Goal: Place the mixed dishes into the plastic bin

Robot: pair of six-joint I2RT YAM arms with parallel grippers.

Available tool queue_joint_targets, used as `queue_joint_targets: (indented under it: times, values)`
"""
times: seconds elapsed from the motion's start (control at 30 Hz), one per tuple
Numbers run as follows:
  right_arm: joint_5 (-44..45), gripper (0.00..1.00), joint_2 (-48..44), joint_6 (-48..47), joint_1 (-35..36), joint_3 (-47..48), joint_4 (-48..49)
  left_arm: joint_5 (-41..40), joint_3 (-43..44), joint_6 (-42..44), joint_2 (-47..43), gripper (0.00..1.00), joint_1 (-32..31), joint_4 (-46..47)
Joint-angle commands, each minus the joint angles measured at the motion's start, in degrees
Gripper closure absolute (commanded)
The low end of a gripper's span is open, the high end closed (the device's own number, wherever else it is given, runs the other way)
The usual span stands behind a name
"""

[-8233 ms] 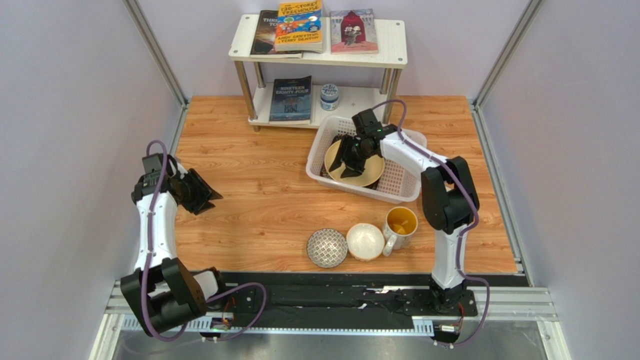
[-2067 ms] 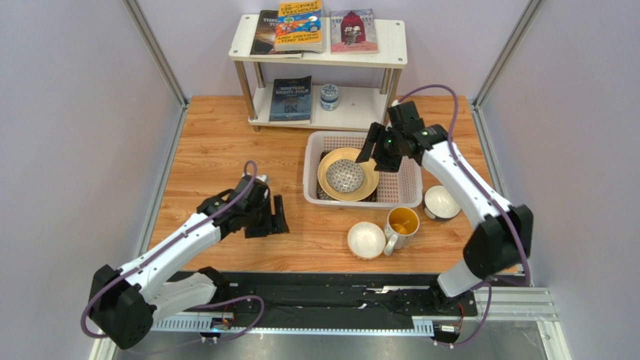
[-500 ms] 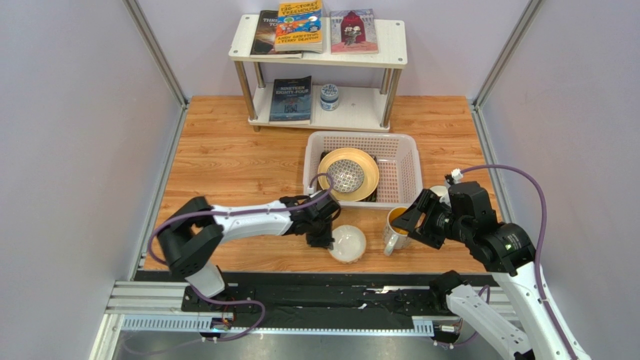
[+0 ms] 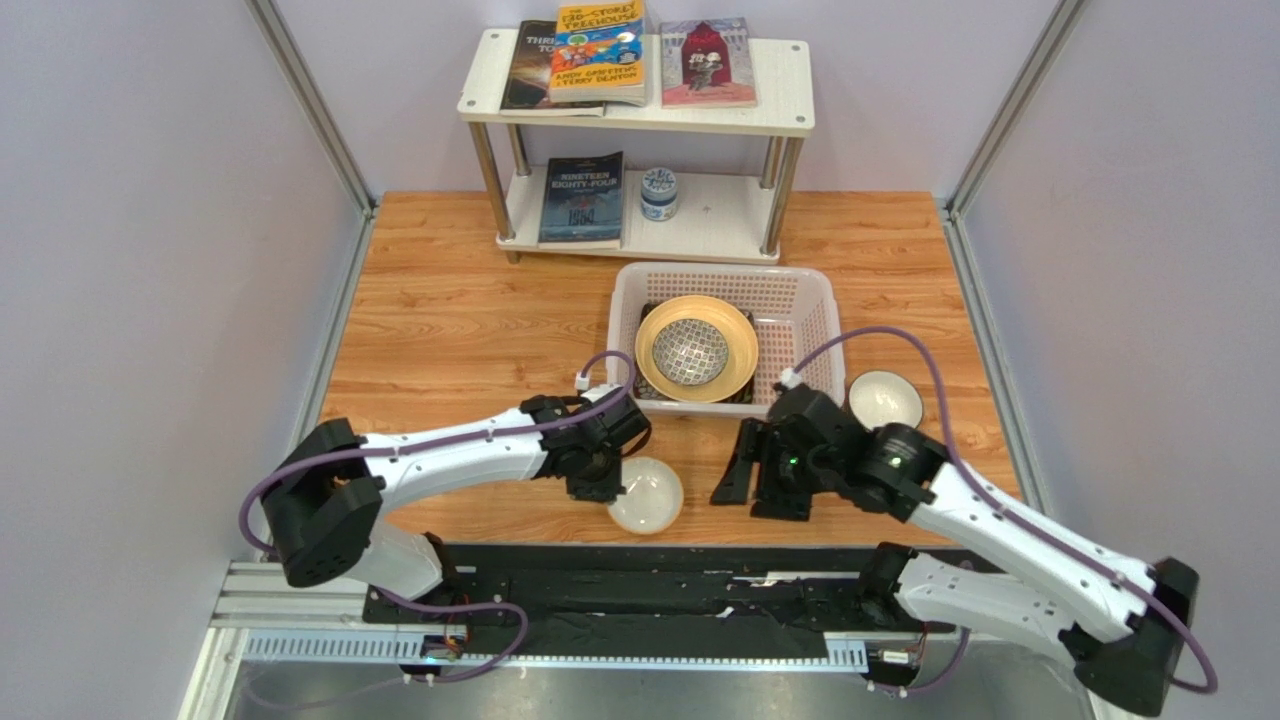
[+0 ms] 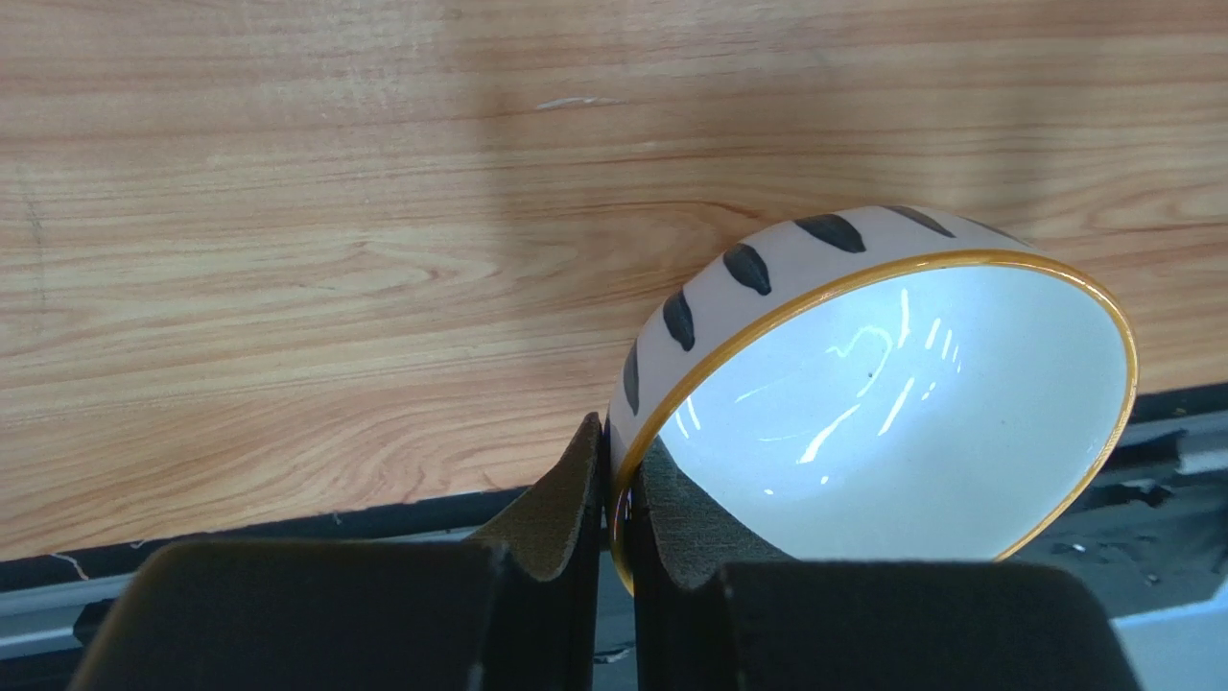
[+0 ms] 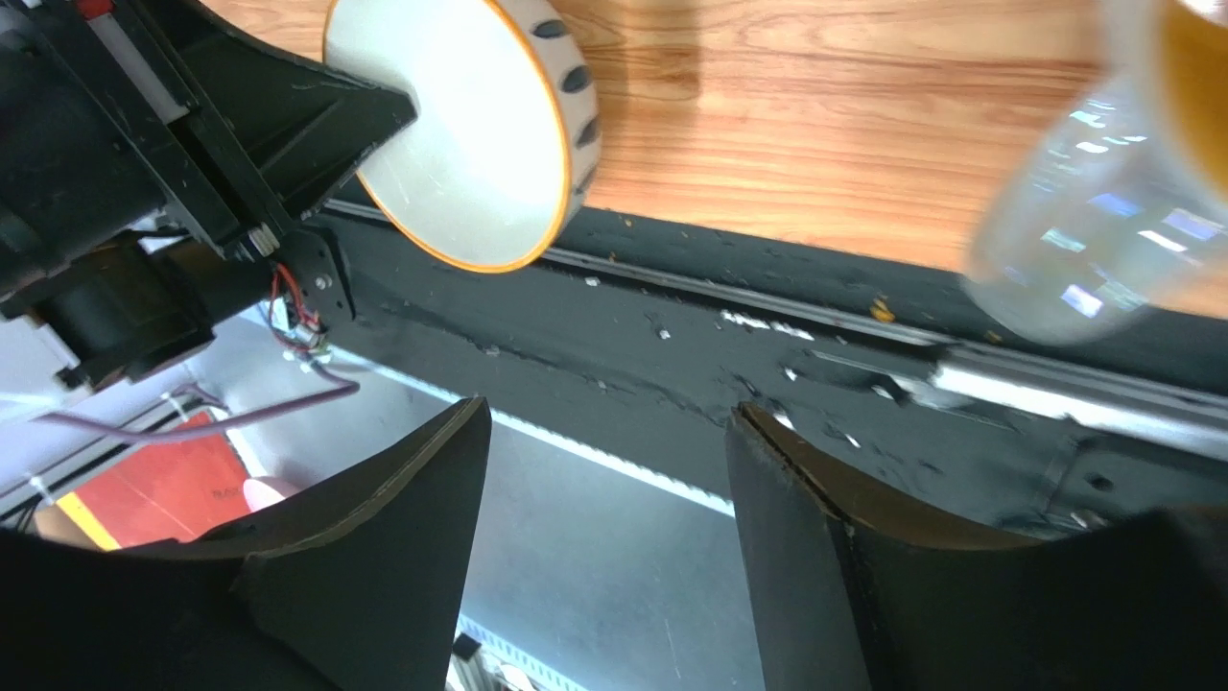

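Note:
My left gripper (image 5: 617,461) is shut on the rim of a white bowl (image 5: 894,418) with an orange edge and dark dashes. The bowl hangs tilted over the table's near edge (image 4: 646,497). The right gripper (image 6: 606,418) is open and empty, right of that bowl (image 6: 461,130) and low over the table's front edge (image 4: 756,488). The yellow-inside mug (image 6: 1124,159) shows blurred at the top right of the right wrist view and is hidden under that arm from above. The plastic bin (image 4: 721,272) holds a yellow plate (image 4: 655,342) with a grey-patterned bowl (image 4: 691,354) on it.
A dark-outside bowl (image 4: 884,399) sits on the table right of the bin. Behind the bin stands a white shelf (image 4: 789,105) with books and a small blue-and-white jar (image 4: 658,192). The black rail (image 4: 676,593) runs along the table's near edge.
The left gripper has carried the white bowl a little to the left and tilted it. The right arm has swung left and now covers the mug.

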Motion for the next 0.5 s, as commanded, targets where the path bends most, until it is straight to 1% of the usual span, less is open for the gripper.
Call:
queue_joint_targets:
  times: [0.0, 0.07, 0.27, 0.47]
  values:
    - [3.8, 0.34, 5.29, 7.22, 3.97, -2.11, 14.32, 2.93, 2.78, 1.09, 2.55, 0.89, 0.98, -0.11]
    - [4.42, 0.34, 8.63, 7.49, 4.32, -2.03, 16.09, 3.73, 2.61, 1.53, 2.91, 0.92, 1.42, 0.06]
    - [3.9, 0.34, 16.62, 6.35, 4.59, -1.15, 19.08, 5.4, 1.03, 1.44, 2.29, 0.92, 1.68, 1.73]
    - [2.67, 0.34, 23.23, 7.75, 5.47, -0.88, 22.33, 6.54, 0.24, 1.18, 2.91, 0.96, 1.77, 2.87]
